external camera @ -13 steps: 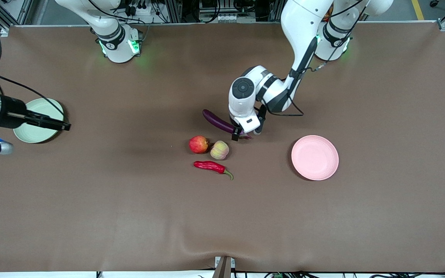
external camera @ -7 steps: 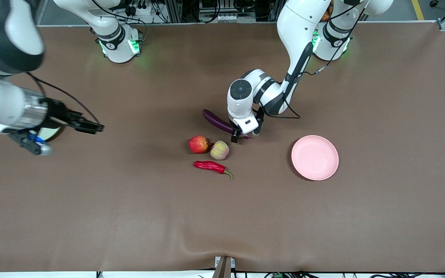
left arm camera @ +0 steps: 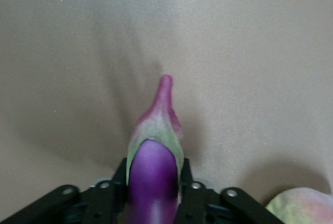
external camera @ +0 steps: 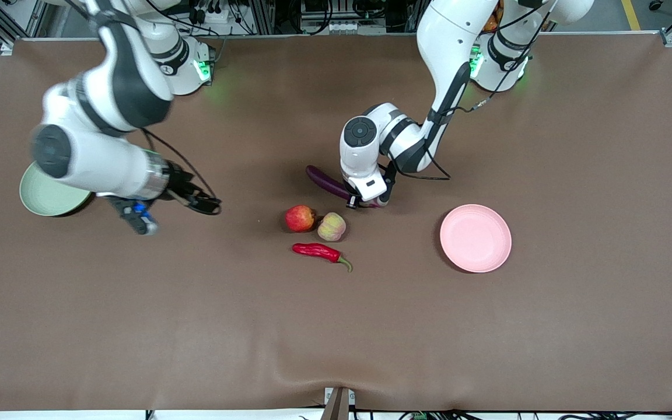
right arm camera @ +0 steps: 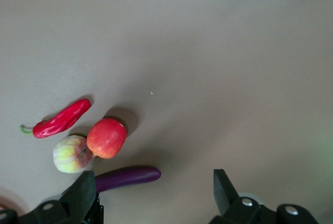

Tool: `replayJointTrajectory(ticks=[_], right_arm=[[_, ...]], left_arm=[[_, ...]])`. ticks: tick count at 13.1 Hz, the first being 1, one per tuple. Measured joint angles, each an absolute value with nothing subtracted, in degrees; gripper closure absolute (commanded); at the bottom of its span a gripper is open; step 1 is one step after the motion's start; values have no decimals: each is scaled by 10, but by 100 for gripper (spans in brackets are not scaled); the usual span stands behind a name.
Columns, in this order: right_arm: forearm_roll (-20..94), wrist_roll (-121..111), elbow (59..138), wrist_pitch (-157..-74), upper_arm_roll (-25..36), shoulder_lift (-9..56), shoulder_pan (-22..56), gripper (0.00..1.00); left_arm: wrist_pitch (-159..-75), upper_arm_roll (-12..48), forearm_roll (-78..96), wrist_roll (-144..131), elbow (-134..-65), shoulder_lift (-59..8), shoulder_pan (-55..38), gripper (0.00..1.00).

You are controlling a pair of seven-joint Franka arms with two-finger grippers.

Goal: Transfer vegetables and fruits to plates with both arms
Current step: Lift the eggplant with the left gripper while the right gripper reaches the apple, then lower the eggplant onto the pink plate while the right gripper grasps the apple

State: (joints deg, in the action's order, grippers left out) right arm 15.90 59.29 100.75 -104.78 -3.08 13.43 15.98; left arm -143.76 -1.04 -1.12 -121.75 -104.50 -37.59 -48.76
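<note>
nothing plated yet. left gripper (external camera: 365, 203) clamped on long glossy purple eggplant (external camera: 324, 179), probably; right gripper (external camera: 205, 204) apart over table (external camera: 336, 326), heading in.

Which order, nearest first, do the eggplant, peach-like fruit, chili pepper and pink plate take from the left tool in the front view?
1. Eggplant: between the left tool's fingers.
2. Peach-like fruit: just nearer the camera.
3. Chili pepper: nearer the camera still.
4. Pink plate: toward the left arm's end of the table.
</note>
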Motion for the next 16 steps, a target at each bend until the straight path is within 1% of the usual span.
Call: replayJointTrajectory(ticks=[3,6,8,10,12,14,16], right_arm=[[159,694,1018,-1100,-31,160,217,0],[158,773,1020,-1156,-31,205,259,0],[158,785,1020,-1180,-30,229,264,0],[158,800,1020,-1210,-30,249,267,0],[158,820,1021,-1249,-30,279,287,0],[154,845,1021,-1287,-30,310,312,0],[152,855,1019,-1300,-30,320,322,0]], left_arm=[[-1406,-11,-11,-1218,-1038,-357,-487,100],[-1319,-13,-11,-1218,-1031,-292,-481,100],[-1269,-14,-11,-1213,-1031,-243,-464,100],[-1221,-15,-11,-1171,-1032,-211,-439,100],[-1185,-17,-11,-1108,-1033,-195,-405,100],[-1170,-19,-12,-1046,-1034,-190,-361,100],[-1170,-21,-15,-975,-1033,-190,-302,100]])
